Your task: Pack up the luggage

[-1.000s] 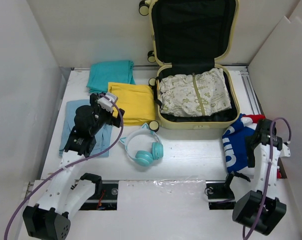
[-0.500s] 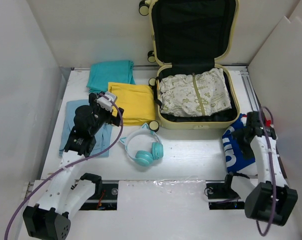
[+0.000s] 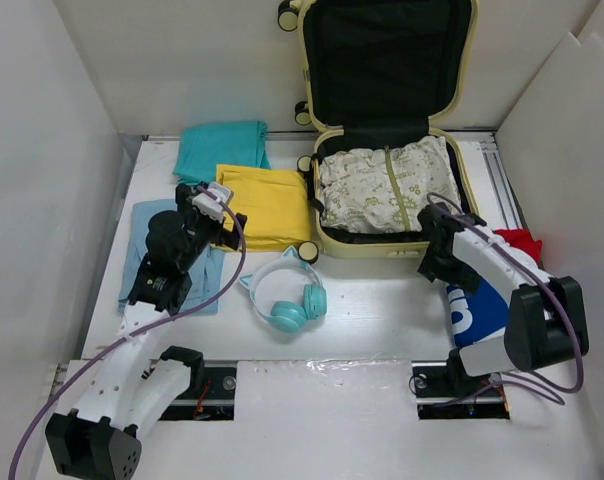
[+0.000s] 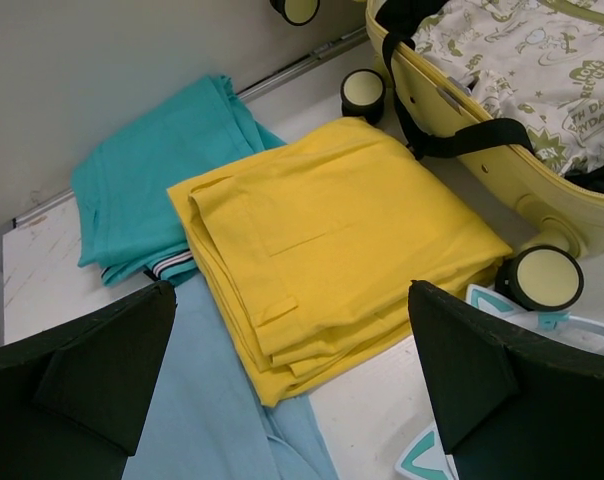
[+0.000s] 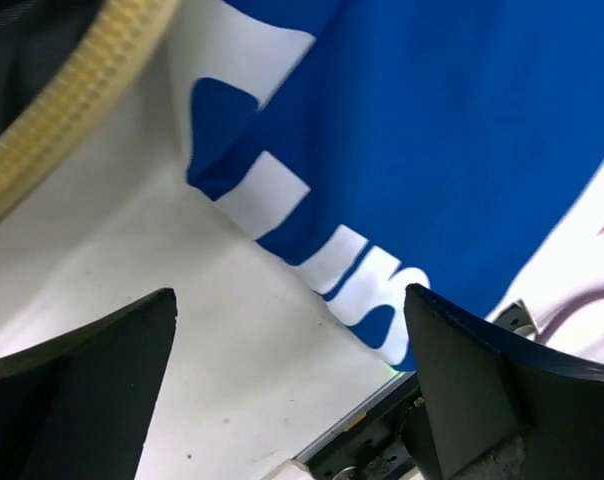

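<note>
Since a second ago my right claw (image 5: 290, 300) has swung from the far right to the front right corner of the luggage (image 3: 372, 250). It is wide open and holds nothing. Under it lies the blue garment (image 5: 462, 130), just beside the luggage rim. My left claw (image 4: 292, 290), also open and empty, hangs left of the luggage, over the yellow cloth (image 4: 332, 230).

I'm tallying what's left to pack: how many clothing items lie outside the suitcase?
4: teal garment back left, yellow garment beside the luggage, pale-blue garment far left, blue printed garment front right. The arms may hide more.
</note>
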You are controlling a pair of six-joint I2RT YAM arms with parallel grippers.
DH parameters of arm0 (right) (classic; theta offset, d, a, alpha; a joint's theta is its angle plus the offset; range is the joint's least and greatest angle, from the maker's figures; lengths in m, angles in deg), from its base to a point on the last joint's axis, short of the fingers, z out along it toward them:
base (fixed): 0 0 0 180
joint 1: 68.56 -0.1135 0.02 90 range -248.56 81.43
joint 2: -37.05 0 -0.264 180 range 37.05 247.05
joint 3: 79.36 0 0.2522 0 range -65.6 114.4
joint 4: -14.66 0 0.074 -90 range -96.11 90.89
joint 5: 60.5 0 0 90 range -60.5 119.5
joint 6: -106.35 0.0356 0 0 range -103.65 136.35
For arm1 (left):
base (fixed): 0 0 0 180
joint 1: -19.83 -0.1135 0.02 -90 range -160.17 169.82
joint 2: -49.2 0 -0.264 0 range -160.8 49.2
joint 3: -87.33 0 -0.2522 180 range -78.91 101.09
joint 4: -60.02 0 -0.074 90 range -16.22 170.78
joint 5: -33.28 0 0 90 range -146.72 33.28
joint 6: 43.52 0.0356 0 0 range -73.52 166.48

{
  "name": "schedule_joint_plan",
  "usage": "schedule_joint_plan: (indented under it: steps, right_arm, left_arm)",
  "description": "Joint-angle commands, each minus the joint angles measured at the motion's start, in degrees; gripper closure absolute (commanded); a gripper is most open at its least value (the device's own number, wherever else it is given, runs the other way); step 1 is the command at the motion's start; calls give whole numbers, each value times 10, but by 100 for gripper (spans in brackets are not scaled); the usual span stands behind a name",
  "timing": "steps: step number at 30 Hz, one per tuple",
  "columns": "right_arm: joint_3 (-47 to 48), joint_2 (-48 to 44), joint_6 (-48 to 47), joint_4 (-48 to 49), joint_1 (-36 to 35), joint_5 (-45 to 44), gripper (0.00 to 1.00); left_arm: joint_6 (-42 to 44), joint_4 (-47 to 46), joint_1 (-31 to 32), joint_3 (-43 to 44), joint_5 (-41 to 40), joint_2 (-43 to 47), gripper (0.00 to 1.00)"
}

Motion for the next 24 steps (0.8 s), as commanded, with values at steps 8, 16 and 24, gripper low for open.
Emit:
schedule_joint_plan:
  steps: [8,16,24]
  right_arm:
    - [3,18,82,-42,28,-102,1]
    - [-34,55,119,30,54,-7,1]
    - [7,179,90,34,36,0,1]
  left_arm:
    - [14,-53,3,-15,-21,38,0]
    - [14,-70,3,-26,-40,55,0]
    - [19,-70,3,-26,-51,61,0]
